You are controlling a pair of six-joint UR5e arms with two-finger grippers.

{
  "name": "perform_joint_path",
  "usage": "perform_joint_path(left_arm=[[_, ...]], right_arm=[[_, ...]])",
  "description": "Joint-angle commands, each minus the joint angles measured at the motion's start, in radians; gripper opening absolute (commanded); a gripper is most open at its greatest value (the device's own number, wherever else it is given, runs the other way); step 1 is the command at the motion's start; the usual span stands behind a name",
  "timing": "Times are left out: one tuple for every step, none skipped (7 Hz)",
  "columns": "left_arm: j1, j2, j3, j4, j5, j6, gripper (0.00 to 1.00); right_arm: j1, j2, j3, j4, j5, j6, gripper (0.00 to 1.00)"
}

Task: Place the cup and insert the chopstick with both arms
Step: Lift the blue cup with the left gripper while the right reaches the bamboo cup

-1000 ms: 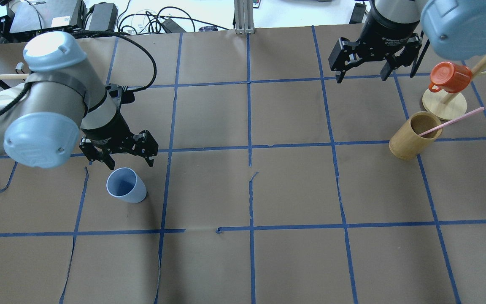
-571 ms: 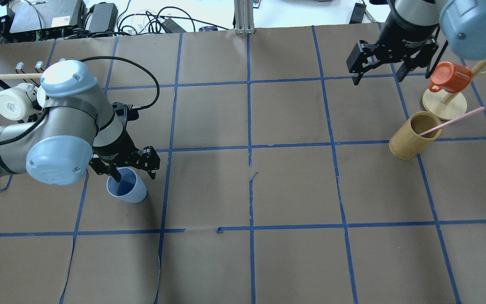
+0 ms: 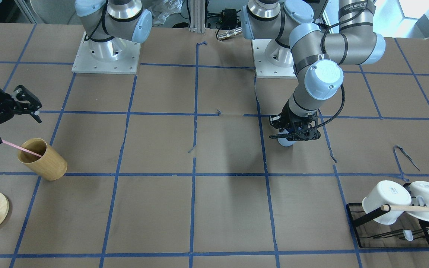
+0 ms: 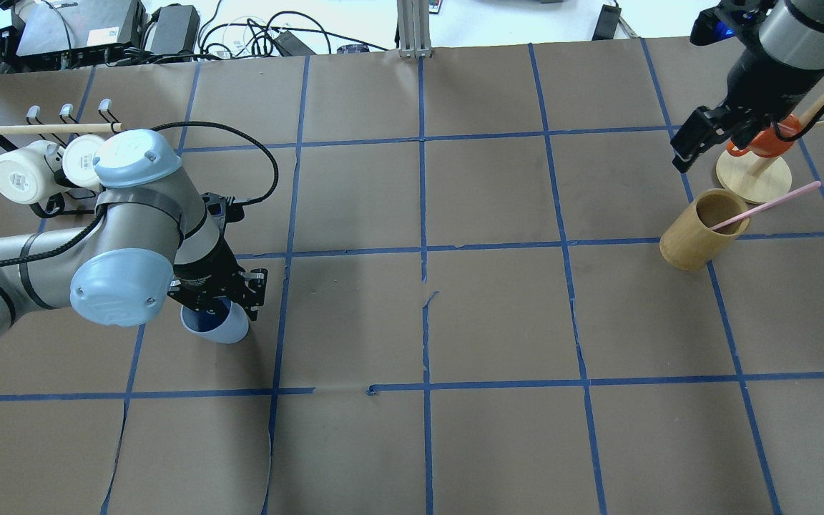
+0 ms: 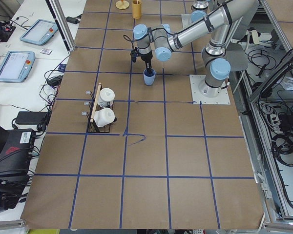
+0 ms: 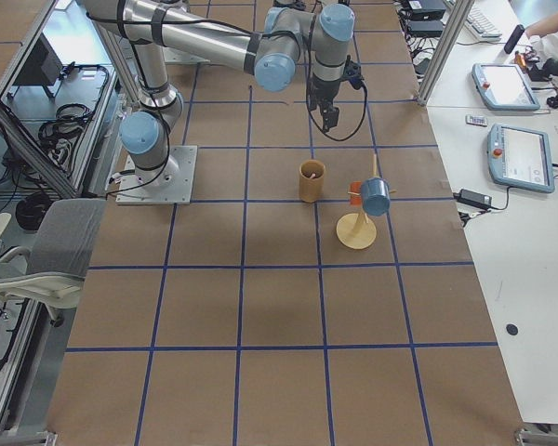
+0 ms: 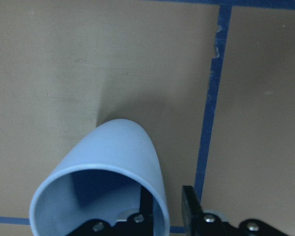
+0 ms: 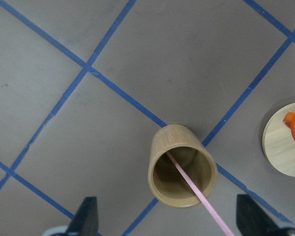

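The light-blue cup [image 4: 232, 330] stands upright on the table at the left, also seen in the left wrist view [image 7: 113, 157] and the front view [image 3: 285, 142]. My left gripper [image 4: 220, 302] [image 7: 167, 209] is down on it, one finger inside and one outside, closing on the cup's wall. The pale-pink chopstick [image 4: 769, 203] [image 8: 196, 196] leans in the tan wooden cup [image 4: 702, 229] [image 8: 183, 164] at the right. My right gripper [image 4: 730, 139] [image 8: 167, 216] hangs open and empty above the tan cup, not touching the stick.
A wooden mug tree [image 4: 754, 179] with an orange mug [image 4: 769, 139] stands right beside the tan cup, close to my right gripper. A black rack with white mugs [image 4: 26, 172] and a wooden rod sits at the front left, near my left arm.
My left gripper came down over the cup and its jaws narrowed toward the wall. My right arm swung right and forward, to above the tan cup by the mug tree.
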Motion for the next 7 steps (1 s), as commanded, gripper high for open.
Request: perform_joint_path(left_arm=[[-0.015,-0.009,0.059,0.015,0.01,-0.025,0.0],[-0.059,-0.015,0.138,-0.001,0.001,-0.064,0.0],[-0.14,-0.045,0.213,-0.001,-0.007,-0.118,0.0],[-0.191,-0.093,0.29,-0.001,-0.055,-0.191,0.0],[-0.229,-0.149,0.365,0.001,-0.1,-0.227,0.0],[-0.291,-0.215,0.434,0.001,-0.105,-0.253,0.0],[-0.337,-0.286,0.509,0.01,-0.105,-0.253,0.0]], right_arm=[[-0.093,0.0,0.033,0.002,0.039,-0.379,1.0],[-0.123,-0.001,0.059,-0.007,0.044,-0.524,1.0],[-0.146,0.002,0.073,-0.013,0.073,-0.669,1.0],[-0.168,0.011,0.075,-0.028,0.097,-0.762,1.0],[-0.176,0.013,0.076,-0.05,0.098,-0.842,0.98],[-0.182,0.02,0.078,-0.059,0.113,-0.896,0.94],[-0.218,0.057,0.078,-0.08,0.16,-0.925,0.93]])
